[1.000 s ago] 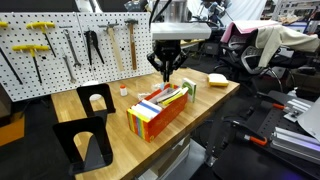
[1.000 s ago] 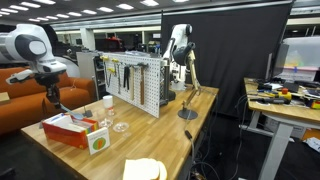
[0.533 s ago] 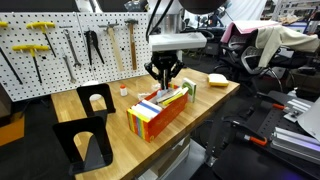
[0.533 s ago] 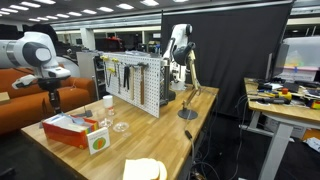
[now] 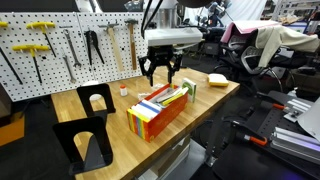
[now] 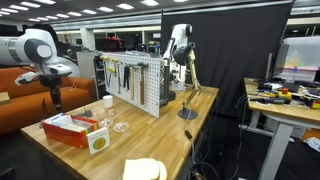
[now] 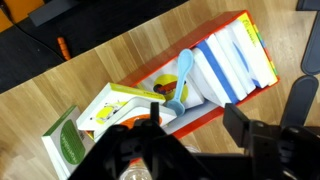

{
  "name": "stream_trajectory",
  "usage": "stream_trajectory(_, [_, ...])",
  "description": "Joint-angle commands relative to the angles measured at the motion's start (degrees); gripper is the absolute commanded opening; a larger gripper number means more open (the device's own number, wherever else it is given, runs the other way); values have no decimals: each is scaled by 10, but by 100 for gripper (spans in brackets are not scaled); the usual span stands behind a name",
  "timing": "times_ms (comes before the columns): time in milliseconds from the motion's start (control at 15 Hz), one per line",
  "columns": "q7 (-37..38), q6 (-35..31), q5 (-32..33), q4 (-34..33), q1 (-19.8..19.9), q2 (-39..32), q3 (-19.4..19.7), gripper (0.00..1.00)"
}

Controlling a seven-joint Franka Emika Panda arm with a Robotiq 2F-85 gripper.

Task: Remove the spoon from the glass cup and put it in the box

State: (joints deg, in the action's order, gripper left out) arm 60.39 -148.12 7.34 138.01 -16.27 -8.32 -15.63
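A pale blue spoon (image 7: 182,78) lies inside the red-rimmed box (image 7: 246,18), between a stack of white and blue items and a yellow-and-white packet. My gripper (image 7: 195,128) hangs open above the box's far edge and holds nothing. Part of the glass cup (image 7: 133,171) shows at the bottom of the wrist view, under the gripper body. In both exterior views the gripper (image 5: 160,73) (image 6: 54,97) hovers over the box (image 5: 158,113) (image 6: 68,128). A stemmed glass cup (image 6: 120,124) stands beside the box.
A green-and-white carton (image 7: 68,146) (image 6: 97,142) stands at one end of the box. A yellow sponge (image 5: 217,79) lies near the table's corner. A pegboard with tools (image 5: 60,45) runs along the back. Black stands (image 5: 88,140) occupy the table's other end.
The jaws have gone from shut to open and the gripper has come down a little above the box. The spoon now lies loose in the box.
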Motion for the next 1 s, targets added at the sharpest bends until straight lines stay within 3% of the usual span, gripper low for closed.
stream_trajectory(0, [-49,21,-41,4,-7,33,-2,98])
stream_trajectory(67, [-72,16,-71,7,-5,49,-9,100])
stream_trajectory(133, [-33,4,-33,-1,-13,20,4,89])
stream_trajectory(267, [-53,7,-55,1,-12,41,-2,100])
stream_trajectory(933, [-55,9,-57,7,-11,45,-3,100])
